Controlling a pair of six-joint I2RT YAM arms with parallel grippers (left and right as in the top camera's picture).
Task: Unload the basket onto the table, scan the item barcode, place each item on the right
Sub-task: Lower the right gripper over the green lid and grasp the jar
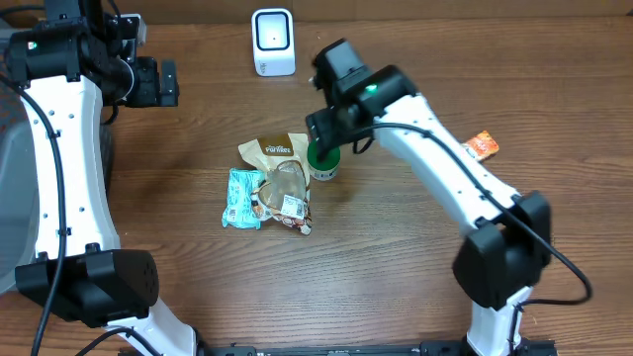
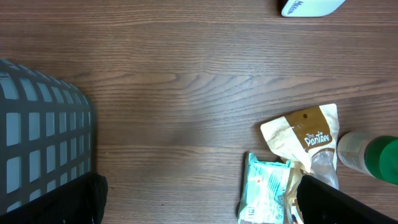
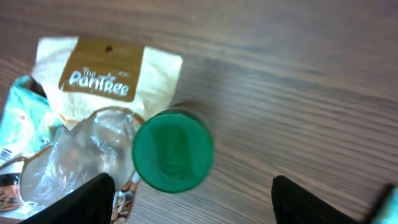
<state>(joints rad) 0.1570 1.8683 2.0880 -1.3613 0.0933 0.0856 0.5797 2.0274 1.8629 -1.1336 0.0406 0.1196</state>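
Alignment first: the right gripper (image 3: 191, 186) hangs open over the green-capped bottle (image 3: 173, 149), which stands upright on the bench (image 1: 415, 59) just beside the snack pouches (image 1: 269, 150). Centre the jaws, close below the cap, lift clear, then turn the barcode toward the scanner (image 1: 273, 42). The left gripper (image 1: 163, 84) is wide open and empty.

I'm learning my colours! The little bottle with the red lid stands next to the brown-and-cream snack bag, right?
Almost. The lid is green, not red; the right wrist view looks straight down on the small round bottle with the green plastic lid. It does stand next to the brown-and-cream paper snack bag.
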